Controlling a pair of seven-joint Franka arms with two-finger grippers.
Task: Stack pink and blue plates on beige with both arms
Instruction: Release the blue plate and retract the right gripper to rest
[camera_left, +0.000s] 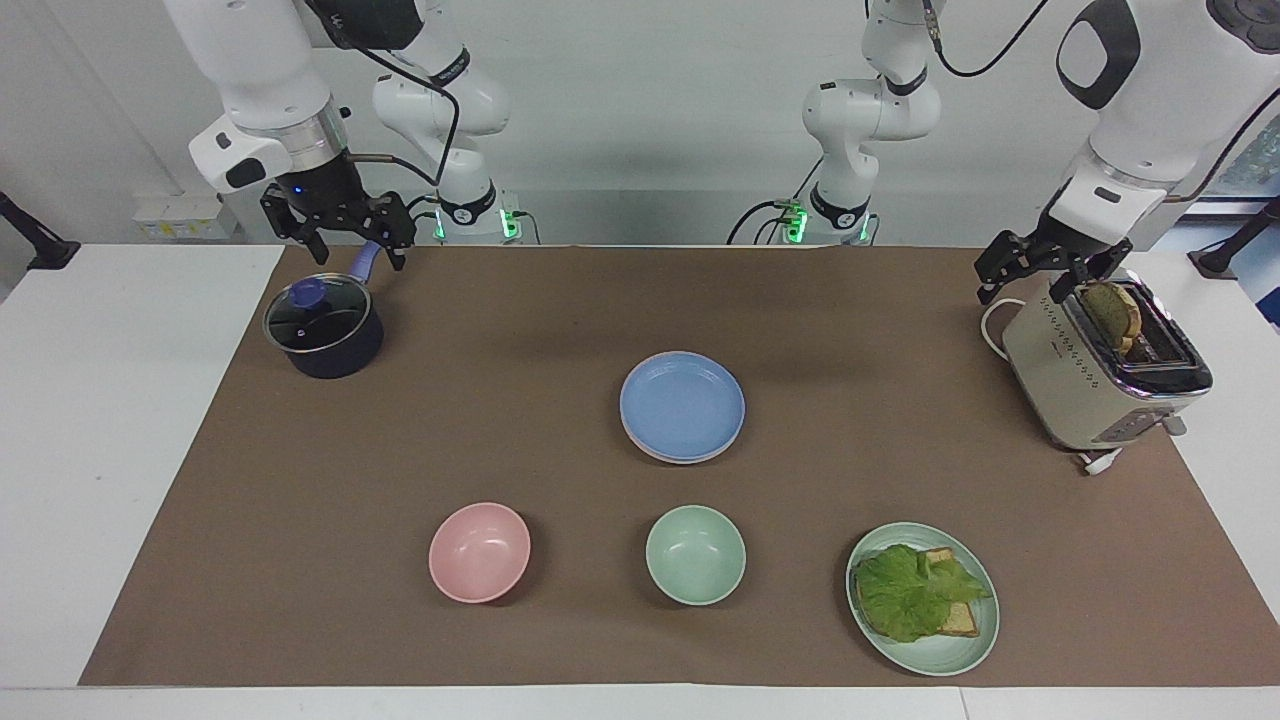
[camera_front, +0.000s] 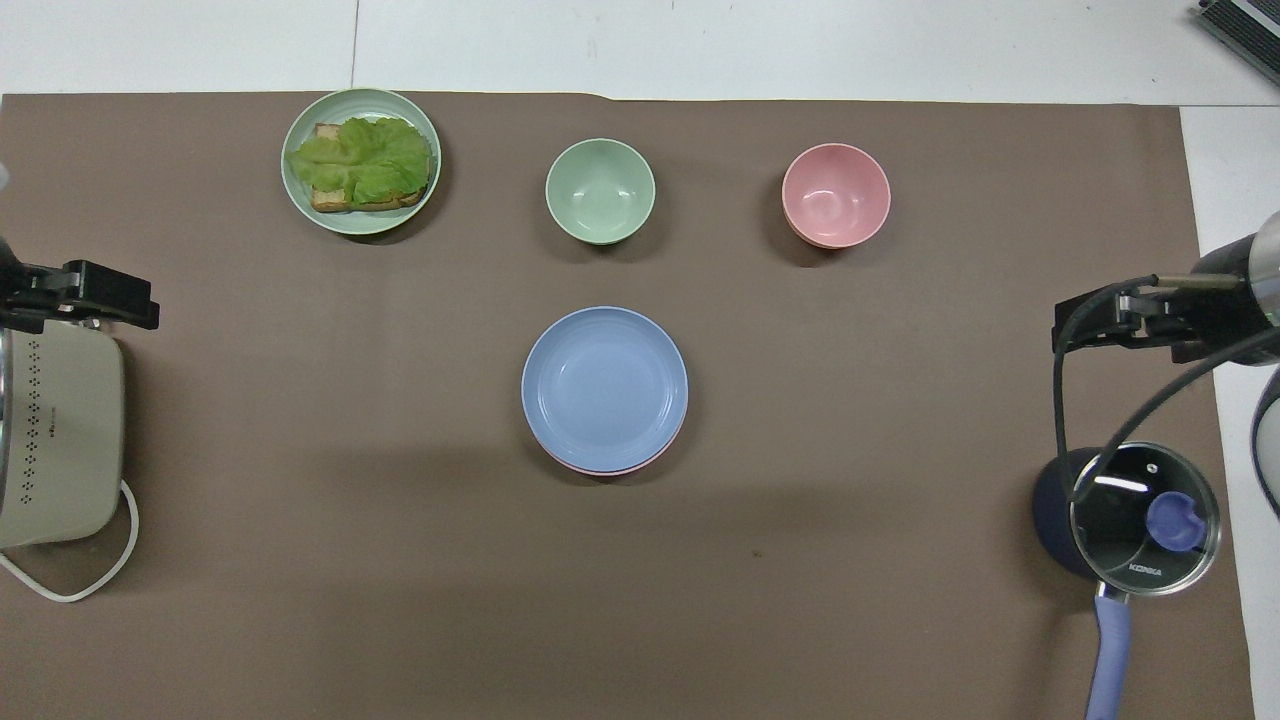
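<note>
The blue plate (camera_left: 682, 405) (camera_front: 604, 385) lies in the middle of the brown mat, on top of the pink plate (camera_left: 650, 453) (camera_front: 600, 470), of which only a thin rim shows. The beige plate is hidden; nothing of it shows under the stack. My right gripper (camera_left: 350, 250) (camera_front: 1075, 325) hangs open and empty near the pot at the right arm's end of the table. Above the toaster at the left arm's end, my left gripper (camera_left: 1020, 290) (camera_front: 140, 300) is open and empty, and that arm waits.
A dark pot (camera_left: 322, 325) (camera_front: 1140, 520) with a glass lid sits under the right arm. The beige toaster (camera_left: 1100, 370) (camera_front: 55, 440) holds toast. Farther from the robots stand a pink bowl (camera_left: 480, 552), a green bowl (camera_left: 695, 555) and a green plate (camera_left: 940, 660) with lettuce and toast.
</note>
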